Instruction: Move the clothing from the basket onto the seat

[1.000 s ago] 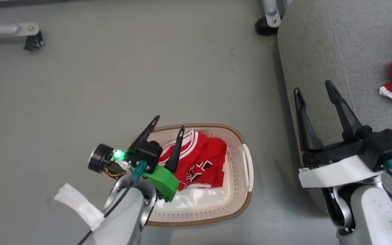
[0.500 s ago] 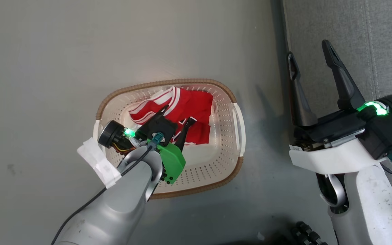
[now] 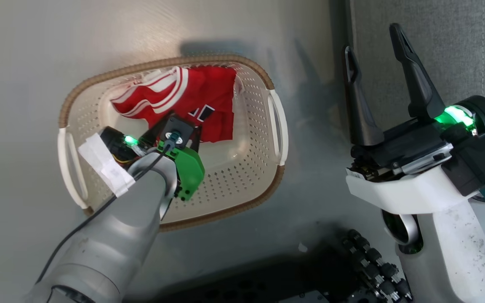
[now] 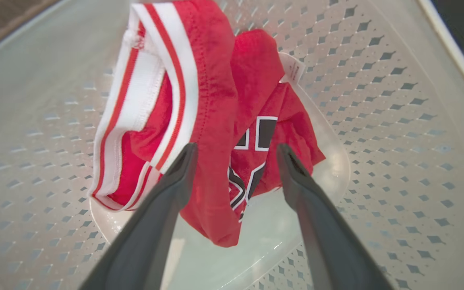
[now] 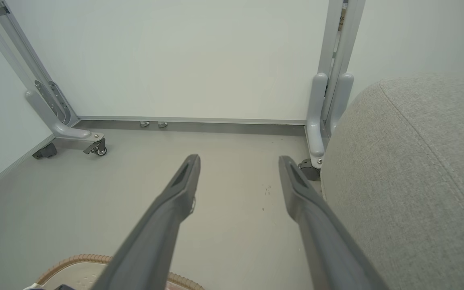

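Inside basket (image 3: pixel 242 168), left gripper (image 4: pixel 237 148) apart over lettered jersey (image 4: pixel 212 100), right gripper (image 5: pixel 239 160) apart beside grey seat (image 5: pixel 409 169)

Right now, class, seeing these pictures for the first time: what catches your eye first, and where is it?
The red jersey, white-striped and crumpled in the cream basket on the floor, stands out most. The left gripper is inside the basket, open, with the jersey below its fingers. The right gripper hangs open by the edge of the grey seat.
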### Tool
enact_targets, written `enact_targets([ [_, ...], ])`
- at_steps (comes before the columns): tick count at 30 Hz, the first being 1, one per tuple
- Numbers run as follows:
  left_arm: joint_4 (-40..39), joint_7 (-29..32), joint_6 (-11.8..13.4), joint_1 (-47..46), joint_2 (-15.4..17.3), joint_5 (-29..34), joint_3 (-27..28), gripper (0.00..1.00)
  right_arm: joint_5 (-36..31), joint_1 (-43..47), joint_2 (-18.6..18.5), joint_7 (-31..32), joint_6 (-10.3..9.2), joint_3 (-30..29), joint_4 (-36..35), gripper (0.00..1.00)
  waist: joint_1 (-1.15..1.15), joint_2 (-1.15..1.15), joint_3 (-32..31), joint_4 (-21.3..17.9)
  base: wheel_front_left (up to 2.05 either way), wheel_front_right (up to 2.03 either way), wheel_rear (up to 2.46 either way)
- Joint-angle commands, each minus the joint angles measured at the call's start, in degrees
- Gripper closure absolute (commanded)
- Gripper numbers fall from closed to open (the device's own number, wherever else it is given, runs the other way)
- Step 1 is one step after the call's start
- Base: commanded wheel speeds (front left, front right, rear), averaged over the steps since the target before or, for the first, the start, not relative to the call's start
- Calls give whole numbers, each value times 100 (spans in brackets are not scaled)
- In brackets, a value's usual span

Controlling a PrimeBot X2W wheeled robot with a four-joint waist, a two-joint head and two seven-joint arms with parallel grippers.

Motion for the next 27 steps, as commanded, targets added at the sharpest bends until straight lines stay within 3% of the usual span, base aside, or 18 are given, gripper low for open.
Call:
enact_targets([
  [1,111,-7,59,-179,44,-12,-19,0,37,-69,4,-48,-4,29,-6,0,-1,0,379,-281,0,0,0],
  [13,771,88,471,-684,253,41,-61,0,327,-177,14,-176,-4,260,131,0,-1,0,713,-557,0,0,0],
  [21,877,438,527,-854,425,-42,-60,2,489,-248,13,-202,-4,390,185,0,-1,0,839,-690,0,0,0],
  [23,886,530,470,-873,463,-78,-44,100,510,-260,14,-206,-4,394,173,0,-1,0,852,-713,0,0,0],
  [27,892,556,434,-883,502,-120,-51,100,542,-273,14,-207,-4,373,116,0,-1,0,837,-738,0,0,0],
])
